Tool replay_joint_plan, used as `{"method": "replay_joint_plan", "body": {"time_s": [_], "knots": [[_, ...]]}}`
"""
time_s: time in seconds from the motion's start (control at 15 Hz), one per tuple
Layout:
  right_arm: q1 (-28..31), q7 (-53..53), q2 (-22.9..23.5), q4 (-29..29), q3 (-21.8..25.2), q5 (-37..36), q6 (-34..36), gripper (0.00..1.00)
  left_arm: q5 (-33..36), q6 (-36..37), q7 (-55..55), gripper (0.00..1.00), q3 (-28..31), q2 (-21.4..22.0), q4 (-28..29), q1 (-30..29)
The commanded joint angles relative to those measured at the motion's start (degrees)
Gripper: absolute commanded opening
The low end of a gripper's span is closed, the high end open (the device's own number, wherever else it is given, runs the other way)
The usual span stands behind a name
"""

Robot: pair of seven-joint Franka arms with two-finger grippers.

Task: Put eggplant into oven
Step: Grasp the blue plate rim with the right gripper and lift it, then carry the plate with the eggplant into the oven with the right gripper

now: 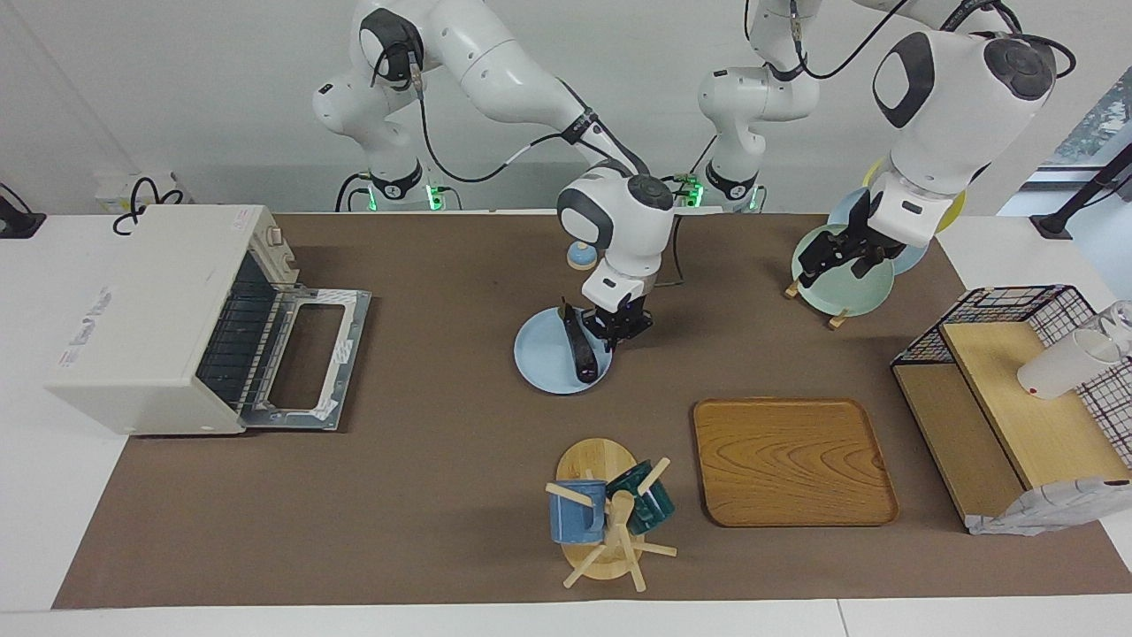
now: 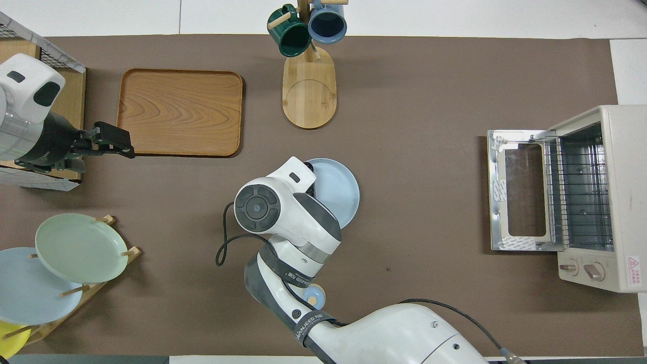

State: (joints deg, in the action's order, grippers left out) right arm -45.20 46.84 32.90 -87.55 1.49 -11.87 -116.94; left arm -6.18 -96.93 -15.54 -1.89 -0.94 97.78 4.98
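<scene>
Where the right arm bends down from its base and drops its wrist almost straight at the table, the right gripper (image 1: 616, 329) sits low over the round pale blue plate (image 1: 539, 358), its fingertips pinched onto the plate's rim beside the long, glossy dark purple eggplant (image 1: 576, 347). The eggplant lies on the plate's edge toward the left arm's end, one end pointing toward the robots and the other away from them. From overhead the arm's white wrist housing hides nearly all of it, leaving only a dark sliver (image 2: 311, 188) against the plate (image 2: 336, 194).

The plate rests near the middle of the brown table mat (image 1: 424, 495). The boxy cream-white toaster oven (image 1: 150, 314) stands well apart at the right arm's end of the table, its glass door (image 1: 309, 358) folded down flat and the wire rack showing inside.

The left arm waits, elbow high, with the left gripper (image 1: 822, 257) held in the air over the pale green plate (image 1: 862, 287) in the wooden rack, its fingers spread. A rectangular wooden tray (image 1: 791, 460) and a wooden mug tree with a blue and a green mug (image 1: 606, 518) sit farther from the robots than the blue plate.
</scene>
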Motion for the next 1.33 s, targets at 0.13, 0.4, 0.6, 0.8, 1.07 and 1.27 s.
{"method": "replay_joint_plan", "body": {"time_s": [0.13, 0.4, 0.6, 0.8, 1.07, 1.27], "knots": [[4.5, -4.5, -3.9, 2.9, 0.2, -5.0, 12.9, 0.0, -0.1, 0.4, 0.9, 1.0, -0.3, 0.5, -2.1, -0.7], [12.6, -7.7, -13.4, -8.7, 0.0, -5.5, 14.6, 0.0, 0.0, 0.7, 0.9, 1.0, -0.2, 0.9, -3.0, -0.8], [19.3, -13.3, -21.9, -19.6, 0.0, -5.4, 10.8, 0.0, 3.0, 4.4, 1.0, 1.0, 0.1, 0.2, -7.3, -0.6], [24.5, -18.5, -27.8, -27.6, 0.1, -5.4, 7.4, 0.0, 3.1, 6.2, 1.0, 1.0, 0.4, 0.2, -8.4, -0.5], [34.6, -33.7, -30.8, -30.0, 0.0, -4.7, 6.5, 0.0, 3.1, 8.1, 1.4, 1.0, 0.9, 0.9, -8.7, -2.9], [37.9, -38.0, -31.3, -30.4, 0.1, -3.6, 7.3, 0.0, 3.2, 12.6, 3.8, 1.0, 0.5, 2.2, -8.6, -3.3]]}}
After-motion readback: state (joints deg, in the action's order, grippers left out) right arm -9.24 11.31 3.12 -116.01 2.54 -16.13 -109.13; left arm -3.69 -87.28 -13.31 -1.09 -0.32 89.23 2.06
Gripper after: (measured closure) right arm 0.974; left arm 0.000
